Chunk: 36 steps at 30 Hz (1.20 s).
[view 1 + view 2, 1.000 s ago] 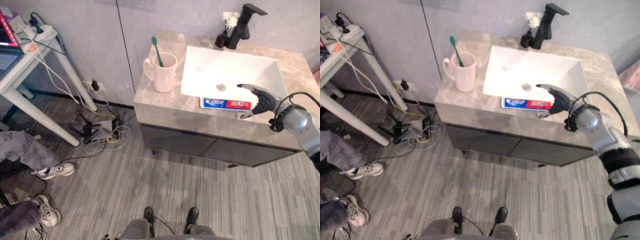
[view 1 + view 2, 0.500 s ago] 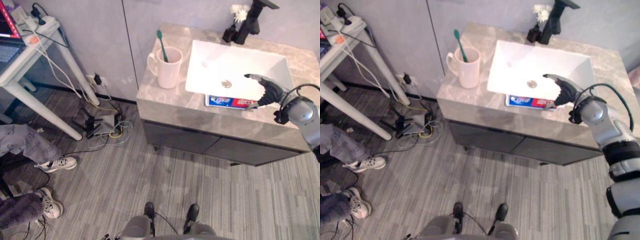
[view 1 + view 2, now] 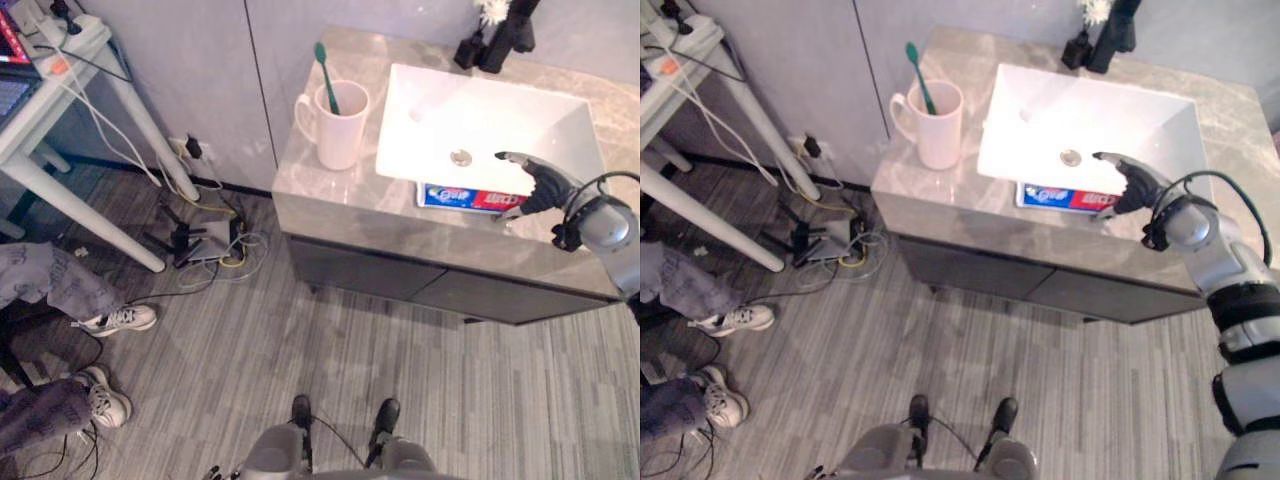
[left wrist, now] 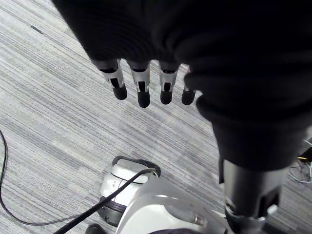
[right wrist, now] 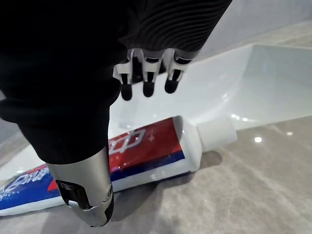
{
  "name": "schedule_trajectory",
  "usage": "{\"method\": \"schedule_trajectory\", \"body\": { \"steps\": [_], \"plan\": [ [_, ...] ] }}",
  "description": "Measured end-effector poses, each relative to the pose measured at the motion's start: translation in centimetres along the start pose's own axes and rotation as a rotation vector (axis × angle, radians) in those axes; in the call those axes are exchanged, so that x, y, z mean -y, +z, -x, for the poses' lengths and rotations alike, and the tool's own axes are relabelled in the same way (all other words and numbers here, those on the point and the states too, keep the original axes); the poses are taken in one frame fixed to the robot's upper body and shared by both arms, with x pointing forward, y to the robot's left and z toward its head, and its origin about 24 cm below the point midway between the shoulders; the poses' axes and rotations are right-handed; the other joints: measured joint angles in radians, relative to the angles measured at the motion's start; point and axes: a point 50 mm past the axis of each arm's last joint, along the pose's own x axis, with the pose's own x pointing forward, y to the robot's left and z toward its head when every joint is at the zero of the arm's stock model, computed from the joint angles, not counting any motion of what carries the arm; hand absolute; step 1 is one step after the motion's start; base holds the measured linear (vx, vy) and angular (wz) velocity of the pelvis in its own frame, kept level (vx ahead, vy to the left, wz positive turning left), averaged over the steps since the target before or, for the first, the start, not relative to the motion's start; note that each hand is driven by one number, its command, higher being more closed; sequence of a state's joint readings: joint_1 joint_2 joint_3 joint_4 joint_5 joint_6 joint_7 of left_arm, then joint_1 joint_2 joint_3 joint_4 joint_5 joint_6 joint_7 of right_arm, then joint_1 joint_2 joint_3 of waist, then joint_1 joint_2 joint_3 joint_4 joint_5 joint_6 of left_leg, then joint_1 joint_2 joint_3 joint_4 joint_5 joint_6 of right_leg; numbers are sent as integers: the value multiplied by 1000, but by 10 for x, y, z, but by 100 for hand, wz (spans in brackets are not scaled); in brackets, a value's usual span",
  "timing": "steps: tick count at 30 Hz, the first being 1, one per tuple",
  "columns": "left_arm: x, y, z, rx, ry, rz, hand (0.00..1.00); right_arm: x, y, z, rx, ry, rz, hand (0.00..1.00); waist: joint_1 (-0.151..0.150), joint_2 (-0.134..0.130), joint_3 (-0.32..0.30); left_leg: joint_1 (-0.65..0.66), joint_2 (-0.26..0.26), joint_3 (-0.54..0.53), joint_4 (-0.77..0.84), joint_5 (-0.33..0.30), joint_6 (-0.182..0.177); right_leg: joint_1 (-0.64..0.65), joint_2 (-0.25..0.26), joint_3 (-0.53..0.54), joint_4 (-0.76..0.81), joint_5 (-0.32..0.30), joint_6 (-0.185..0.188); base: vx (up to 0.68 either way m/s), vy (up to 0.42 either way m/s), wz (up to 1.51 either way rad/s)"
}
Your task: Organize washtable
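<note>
Right hand (image 3: 535,185) spread, empty, over cap end of toothpaste tube (image 3: 462,196) at worktop's (image 3: 340,200) front edge beside basin (image 3: 480,110); best lower squarely, straddle the tube's body, close gently.

A toothpaste tube (image 3: 468,197) lies flat on the tabletop (image 3: 340,195), on the narrow front strip just beside the front rim of the white basin (image 3: 480,120) and lengthwise along it. It is white with blue and red panels (print facing up), and its white cap (image 5: 217,131) is screwed on, pointing to the robot's right. Well apart, left of the basin, a pale mug (image 3: 340,128) stands upright with its handle turned left. A green toothbrush (image 3: 326,75) stands in it, head up, leaning left.
</note>
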<state>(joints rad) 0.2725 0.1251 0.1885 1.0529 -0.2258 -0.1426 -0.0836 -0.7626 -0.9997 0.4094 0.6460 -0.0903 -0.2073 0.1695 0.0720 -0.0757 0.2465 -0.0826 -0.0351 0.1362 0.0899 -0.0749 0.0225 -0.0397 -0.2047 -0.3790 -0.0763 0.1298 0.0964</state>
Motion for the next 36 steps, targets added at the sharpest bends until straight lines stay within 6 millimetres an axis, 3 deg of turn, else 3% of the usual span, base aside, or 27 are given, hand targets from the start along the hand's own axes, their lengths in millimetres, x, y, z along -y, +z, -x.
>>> {"method": "schedule_trajectory", "body": {
  "steps": [5,6,17,32,36],
  "plan": [
    [1,1,0,4,-3,8,0,4,2,-1,6,-16,-1,0,-3,5,10,-21,-1,0,8,0,0,-20,0,1,2,2,-1,0,0,0],
    [1,1,0,7,-4,8,0,8,4,-2,11,-28,-1,100,-3,5,18,-29,-1,0,15,0,0,-24,0,1,2,4,-3,0,0,0],
    [5,7,-2,29,-22,-9,0,21,7,2,28,-49,5,100,4,1,43,-65,11,-1,26,-3,-5,-55,5,1,7,15,-10,-42,-5,0],
    [5,11,-3,46,-23,3,0,18,9,2,44,-12,-26,100,22,-8,47,-50,18,-11,35,0,-1,-32,12,-3,6,15,-11,-3,0,1],
    [5,13,-3,56,-13,22,0,29,10,2,52,-117,-123,100,20,-9,46,-41,15,-13,34,3,2,-22,10,-6,6,15,-11,-25,10,3]
  ]
}}
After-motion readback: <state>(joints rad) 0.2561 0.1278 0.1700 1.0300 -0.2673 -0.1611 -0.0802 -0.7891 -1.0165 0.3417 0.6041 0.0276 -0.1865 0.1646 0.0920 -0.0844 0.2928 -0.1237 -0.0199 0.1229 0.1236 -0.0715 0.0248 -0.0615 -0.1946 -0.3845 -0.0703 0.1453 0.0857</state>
